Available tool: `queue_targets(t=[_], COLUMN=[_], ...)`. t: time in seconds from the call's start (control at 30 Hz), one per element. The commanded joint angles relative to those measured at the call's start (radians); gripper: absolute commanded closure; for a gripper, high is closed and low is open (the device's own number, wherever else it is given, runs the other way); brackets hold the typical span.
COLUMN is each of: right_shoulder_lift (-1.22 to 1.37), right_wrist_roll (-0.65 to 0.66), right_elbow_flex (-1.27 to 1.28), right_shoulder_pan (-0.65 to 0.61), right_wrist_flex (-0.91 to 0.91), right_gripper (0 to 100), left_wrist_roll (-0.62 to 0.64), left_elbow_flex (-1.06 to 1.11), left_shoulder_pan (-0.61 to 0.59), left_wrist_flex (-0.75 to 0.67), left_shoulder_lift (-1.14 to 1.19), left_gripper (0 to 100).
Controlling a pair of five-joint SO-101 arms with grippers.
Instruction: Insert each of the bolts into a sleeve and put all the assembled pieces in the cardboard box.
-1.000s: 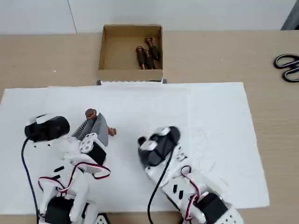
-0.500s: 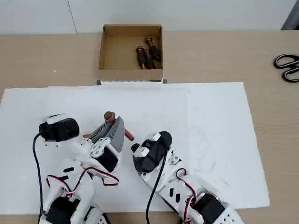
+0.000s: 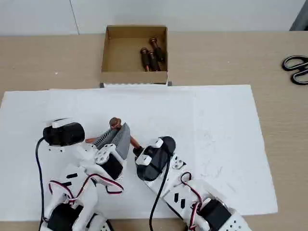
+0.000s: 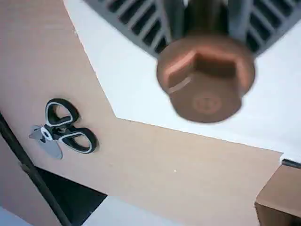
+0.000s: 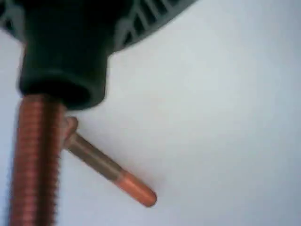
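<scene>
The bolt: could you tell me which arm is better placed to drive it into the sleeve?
Left, probably: the left claw grips the bolt, whose tip sits at the dark sleeve in the right claw.

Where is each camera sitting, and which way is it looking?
High view: fixed above the table, looking down on the cardboard box, scissors and white sheet; the left arm and right arm show.
Left wrist view: on the left arm's wrist, looking along the left gripper past its bolt across the table toward the scissors.
Right wrist view: on the right arm's wrist, looking past the right gripper and its black sleeve down at the sheet.
Shared: high and left wrist views both show the scissors and bolt.
</scene>
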Motion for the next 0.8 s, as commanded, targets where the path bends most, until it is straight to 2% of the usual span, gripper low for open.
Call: queue_targets(t=[0.0, 0.23, 0.4, 0.6, 0.77], right_shoulder_lift=[-0.013, -0.013, -0.013, -0.013, -0.013], right_wrist_roll=[0.011, 0.011, 0.012, 0.014, 0.1], right_elbow_flex=[-0.012, -0.015, -0.02, -0.044, -0.066], right_shoulder_pan=[0.013, 0.044, 0.042, 0.041, 0.039], right_wrist_flex=[-0.033, -0.039, -0.041, -0.054, -0.068], right_gripper=[99.5, 99.5, 99.5, 99.5, 99.5], left_wrist_roll=[0.002, 0.002, 0.0, -0.058, -0.077], left_elbow_flex=[-0.012, -0.054, -0.058, -0.051, -0.038], left_shoulder_pan=[0.008, 0.018, 0.078, 0.157, 0.183], left_wrist_flex=[0.006, 0.068, 0.101, 0.164, 0.199], left_shoulder_lift=[-0.012, -0.009, -0.009, -0.008, -0.006], left_gripper=[99, 99, 99, 99, 99])
